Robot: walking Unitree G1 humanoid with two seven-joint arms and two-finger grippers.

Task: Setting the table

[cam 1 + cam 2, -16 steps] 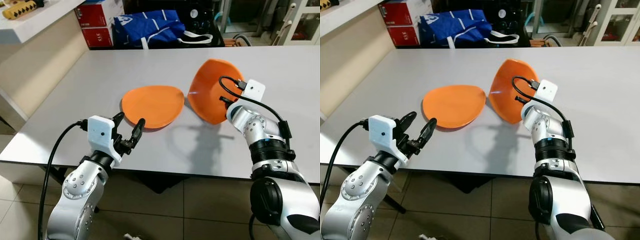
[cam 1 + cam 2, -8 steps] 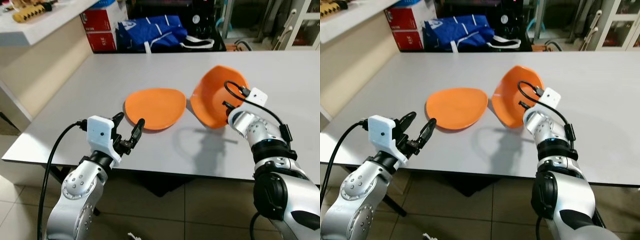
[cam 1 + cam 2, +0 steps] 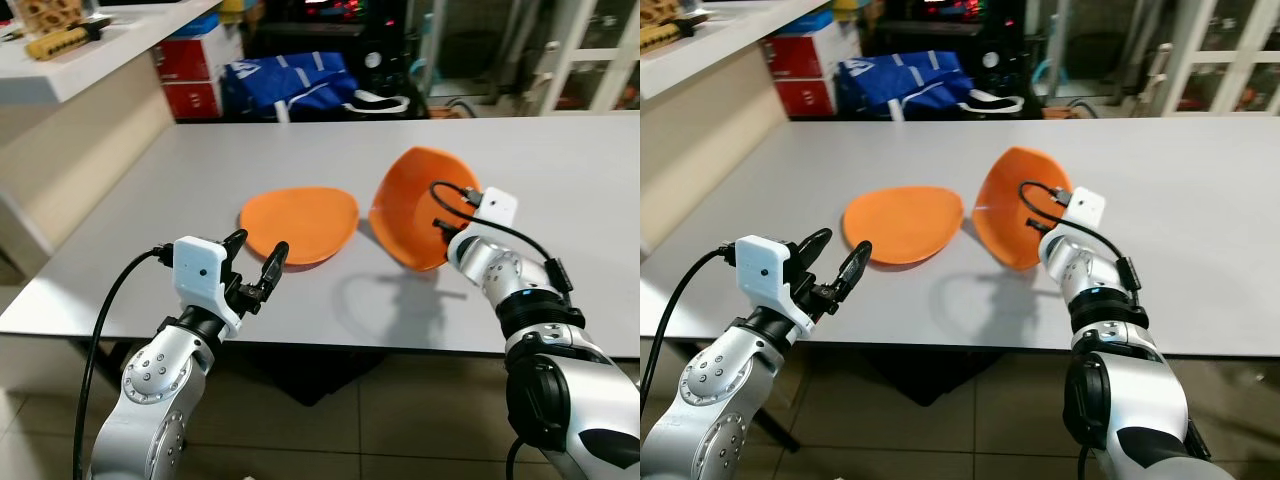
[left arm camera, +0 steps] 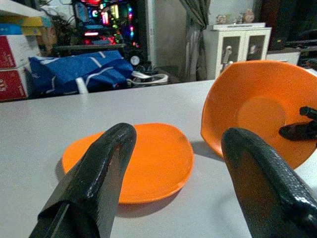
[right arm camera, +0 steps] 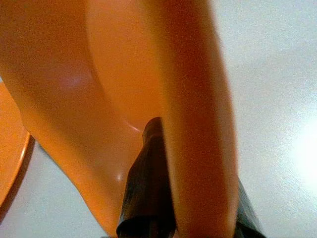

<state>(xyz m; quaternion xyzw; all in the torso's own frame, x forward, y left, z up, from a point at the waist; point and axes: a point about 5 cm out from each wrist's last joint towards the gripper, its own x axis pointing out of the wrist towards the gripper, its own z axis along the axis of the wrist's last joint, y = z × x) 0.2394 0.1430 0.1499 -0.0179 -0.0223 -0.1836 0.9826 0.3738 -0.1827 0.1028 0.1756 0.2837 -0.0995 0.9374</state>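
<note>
Right hand [image 3: 445, 215]: while tilted on edge at frame centre-right, the bowl [image 3: 415, 205] is pinched by its rim.
Left hand [image 3: 255, 270]: spread, empty, lower left, just short of the flat plate [image 3: 298, 222].

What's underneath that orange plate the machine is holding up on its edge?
Below the tilted plate in the right pincer lies bare grey table with its shadow. Its lowest edge is visible beside the arm.
</note>
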